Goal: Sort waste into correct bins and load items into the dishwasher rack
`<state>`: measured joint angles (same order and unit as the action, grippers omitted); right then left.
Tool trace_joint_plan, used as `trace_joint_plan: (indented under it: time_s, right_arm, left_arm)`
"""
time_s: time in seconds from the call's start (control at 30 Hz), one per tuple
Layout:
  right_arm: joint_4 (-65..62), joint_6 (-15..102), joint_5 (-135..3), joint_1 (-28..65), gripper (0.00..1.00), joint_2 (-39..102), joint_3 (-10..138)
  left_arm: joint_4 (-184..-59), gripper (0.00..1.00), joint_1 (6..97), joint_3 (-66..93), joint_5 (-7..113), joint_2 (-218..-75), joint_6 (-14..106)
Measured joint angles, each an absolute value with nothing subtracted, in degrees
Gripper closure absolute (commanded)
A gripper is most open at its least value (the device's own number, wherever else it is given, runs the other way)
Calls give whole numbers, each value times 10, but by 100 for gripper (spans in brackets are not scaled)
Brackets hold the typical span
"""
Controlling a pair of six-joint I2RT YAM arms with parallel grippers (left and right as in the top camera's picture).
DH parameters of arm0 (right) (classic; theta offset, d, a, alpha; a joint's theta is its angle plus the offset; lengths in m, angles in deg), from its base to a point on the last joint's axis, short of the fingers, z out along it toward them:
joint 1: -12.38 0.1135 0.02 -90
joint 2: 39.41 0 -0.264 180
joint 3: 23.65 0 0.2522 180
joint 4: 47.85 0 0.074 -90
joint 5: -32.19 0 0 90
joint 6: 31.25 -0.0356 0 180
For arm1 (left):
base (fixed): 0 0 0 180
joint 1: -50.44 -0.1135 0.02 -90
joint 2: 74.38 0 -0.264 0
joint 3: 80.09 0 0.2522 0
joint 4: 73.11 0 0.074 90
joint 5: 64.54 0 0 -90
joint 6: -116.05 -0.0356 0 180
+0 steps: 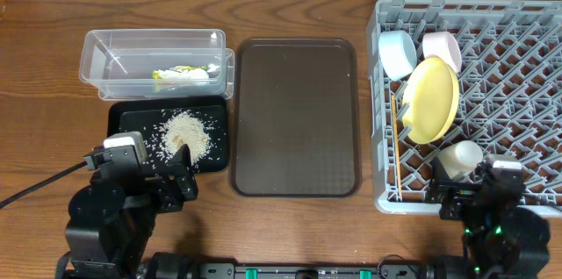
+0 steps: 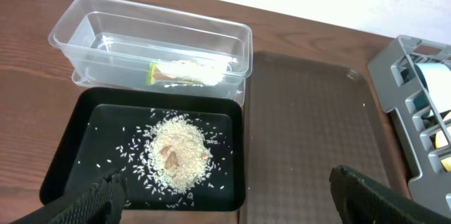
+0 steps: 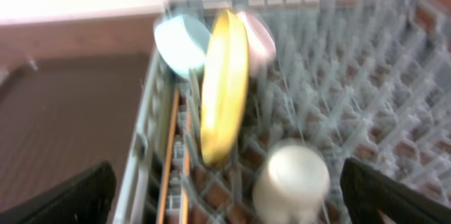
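The dishwasher rack (image 1: 465, 3) holds the yellow plate (image 1: 430, 99), cup (image 1: 460, 158) and chopsticks (image 1: 397, 169). The clear tub (image 1: 149, 35) holds the wrapper (image 1: 182, 74), the black tray (image 1: 123, 121) the rice (image 1: 186, 132). Both the left jaws and the right jaws stand apart, empty (sorting looks finished): lift straight away, nudging nothing.

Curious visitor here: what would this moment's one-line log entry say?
wrapper in clear tub | rice in black tray | plate, bowls, cup, chopsticks in rack | left gripper open | right gripper open
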<state>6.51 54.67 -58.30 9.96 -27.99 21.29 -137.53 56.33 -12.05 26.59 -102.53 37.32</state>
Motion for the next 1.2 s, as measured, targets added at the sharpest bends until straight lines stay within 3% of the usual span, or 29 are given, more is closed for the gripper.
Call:
trace_joint_plan:
  time_s: [0.33,0.6,1.2]
  right_arm:
    - [-210,553,-582,126,1,-377,26]
    - [-342,576,-583,150,1,-386,-57]
    - [-302,599,-592,150,1,-387,-95]
  left_arm:
    - [-1376,6,563,-123,266,-1025,373]
    - [-1376,5,563,-123,266,-1025,373]
    - [-1376,6,563,-123,266,-1025,373]
